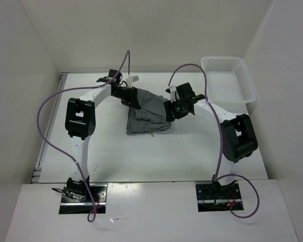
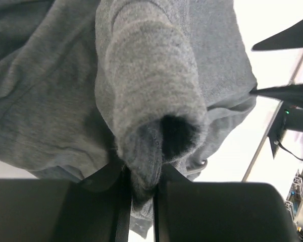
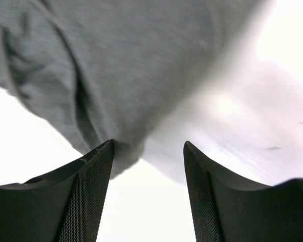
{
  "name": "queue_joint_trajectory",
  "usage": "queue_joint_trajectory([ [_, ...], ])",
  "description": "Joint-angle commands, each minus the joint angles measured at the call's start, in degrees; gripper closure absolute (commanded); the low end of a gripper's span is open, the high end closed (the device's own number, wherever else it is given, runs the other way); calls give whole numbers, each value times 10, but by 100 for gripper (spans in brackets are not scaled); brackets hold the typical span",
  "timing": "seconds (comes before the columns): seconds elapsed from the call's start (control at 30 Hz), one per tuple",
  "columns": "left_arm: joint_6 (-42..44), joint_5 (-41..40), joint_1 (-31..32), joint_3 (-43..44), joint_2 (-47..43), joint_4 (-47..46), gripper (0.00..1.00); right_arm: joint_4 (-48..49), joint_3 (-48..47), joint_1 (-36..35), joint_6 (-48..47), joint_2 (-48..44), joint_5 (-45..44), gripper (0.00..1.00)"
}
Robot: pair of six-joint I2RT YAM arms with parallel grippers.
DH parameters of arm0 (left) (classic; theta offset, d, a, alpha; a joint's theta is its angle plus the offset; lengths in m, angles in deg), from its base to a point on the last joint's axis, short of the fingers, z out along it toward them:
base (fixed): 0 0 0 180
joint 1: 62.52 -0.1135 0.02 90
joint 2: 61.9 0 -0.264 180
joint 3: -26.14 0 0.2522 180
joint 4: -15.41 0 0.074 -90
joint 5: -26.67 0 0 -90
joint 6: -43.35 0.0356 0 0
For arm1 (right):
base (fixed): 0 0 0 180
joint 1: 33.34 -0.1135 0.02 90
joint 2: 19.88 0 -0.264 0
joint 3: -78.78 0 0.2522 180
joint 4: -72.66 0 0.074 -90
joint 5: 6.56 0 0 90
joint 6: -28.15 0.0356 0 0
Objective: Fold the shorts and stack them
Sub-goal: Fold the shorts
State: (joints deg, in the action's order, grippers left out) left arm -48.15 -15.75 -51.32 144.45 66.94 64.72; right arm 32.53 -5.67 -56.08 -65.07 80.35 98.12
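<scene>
Grey soft-fabric shorts [image 1: 147,115] lie bunched on the white surface [image 1: 116,156], spanning the gap between the two end effectors. The left end effector [image 2: 141,177] is clamped on a thick roll of the cloth, which bulges out just ahead of its tips and drapes away toward the right end effector. The right end effector [image 3: 146,156] stands with its fingers apart and holds nothing. The shorts' edge lies just ahead of it and touches one finger [image 3: 93,171], and bare surface shows in front of the other.

Judging by this, the cloth is being set down: one side is still gripped and the other has just been let go. The next move likely calls for the left end effector to open too and the right one to draw away, leaving the cloth on the surface.

A thin drawstring [image 1: 152,132] trails from the near edge and could snag or get folded in. The white plastic mesh basket [image 1: 227,75] sits well beyond the right end effector, clear of the fold. Nothing else stands in the way.
</scene>
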Motion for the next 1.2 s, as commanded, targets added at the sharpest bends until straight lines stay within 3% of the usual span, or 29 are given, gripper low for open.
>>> queue_joint_trajectory([
  [0.0,15,-5,-6,75,6,-20,79,4,-1,23,-21,-22,-63,37],
  [0.17,15,-5,5,123,6,-6,79,-8,10,23,-42,-34,-45,35],
  [0.37,15,-67,0,44,-12,-28,75,-2,-13,23,-74,-49,-66,34],
  [0.4,15,-73,-7,36,-12,-28,69,3,-36,23,-74,-50,-73,34],
  [0.43,15,-78,-7,36,-6,-33,49,4,-51,23,-74,-50,-79,34],
  [0.5,15,-117,-13,36,0,-33,31,11,-100,23,-74,-42,-72,34],
  [0.53,15,-126,-13,42,0,-38,15,19,-115,17,-74,-29,-72,34],
  [0.6,15,-148,-13,50,-5,-46,0,26,-153,-3,-91,-18,-72,34],
  [0.77,15,-160,-38,98,-51,-36,0,62,-192,-88,-117,17,-97,44],
  [0.9,15,-181,-64,16,-120,-43,0,95,-179,-150,-143,49,-118,58],
  [1.0,15,-187,-97,-49,-140,-68,0,119,-179,-177,-143,77,-133,58],
  [1.17,15,-136,-127,-132,-147,-92,9,163,-218,-202,-167,145,-211,50],
])
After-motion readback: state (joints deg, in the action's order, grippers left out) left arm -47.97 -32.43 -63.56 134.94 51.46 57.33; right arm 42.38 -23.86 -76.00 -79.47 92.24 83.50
